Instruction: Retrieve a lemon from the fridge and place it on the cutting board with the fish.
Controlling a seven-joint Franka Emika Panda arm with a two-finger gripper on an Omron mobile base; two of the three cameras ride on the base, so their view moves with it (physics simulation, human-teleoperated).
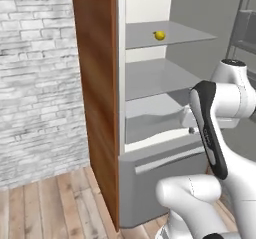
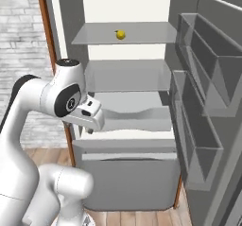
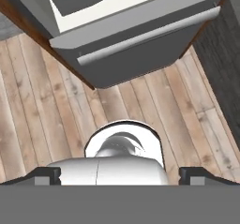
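The fridge (image 1: 150, 78) stands open, showing its pale interior and grey shelves. The lemon (image 1: 159, 35) (image 2: 120, 34), small and bright yellow, lies alone on the top shelf toward the front. My gripper (image 2: 89, 129) (image 1: 192, 129) hangs in front of the lowest shelf, well below the lemon and pointing down at the floor. In the hand view its fingertips (image 3: 47, 175) sit far apart, open, with nothing between them. The cutting board and the fish are out of view.
The fridge's open door with deep grey bins (image 2: 203, 126) stands along the right. The closed lower drawer (image 2: 127, 178) (image 3: 131, 40) juts out below the shelves. A brown wood side panel (image 1: 97, 83) and a white brick wall (image 1: 35, 83) bound the left. Wood floor (image 3: 47, 101) lies below.
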